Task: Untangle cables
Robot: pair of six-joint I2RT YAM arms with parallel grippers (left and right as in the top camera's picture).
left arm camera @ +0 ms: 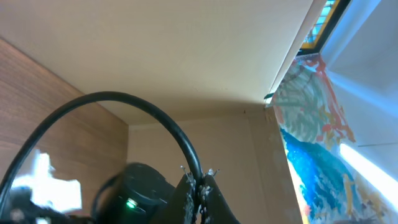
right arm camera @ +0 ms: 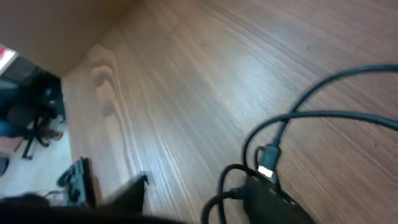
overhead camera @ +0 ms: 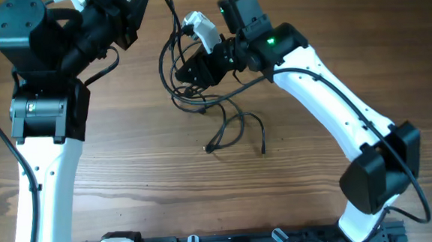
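Left arm: your white-and-black left arm (overhead camera: pixel 41 147) rises along the left edge of the brown wood-grain worktop (overhead camera: pixel 153 192). It bends at the far-left corner and reaches right along the far edge.
Left gripper: the black left gripper (overhead camera: pixel 123 14) sits at the far edge, partly cut off by the frame. Its fingers are together. Its wrist camera faces a pale beige wall (left arm camera: pixel 186 56).
Right arm: your white right arm (overhead camera: pixel 328 107) slants from the near-right corner toward the middle of the far edge. A green light (overhead camera: pixel 271 41) glows at the wrist.
Right gripper: the dark right gripper (overhead camera: pixel 195 68) is high above the worktop, at the hanging bunch. It is not yet clamped on a cord.
Cables: the thin black cables (overhead camera: pixel 187 95) hang looped together from the left gripper near the middle of the far edge, under and beside the right gripper. Two strands trail toward the worktop's centre and end apart from each other.
Wrist close-up: a small black plug (right arm camera: pixel 266 163) hangs above the wood among curving cords.
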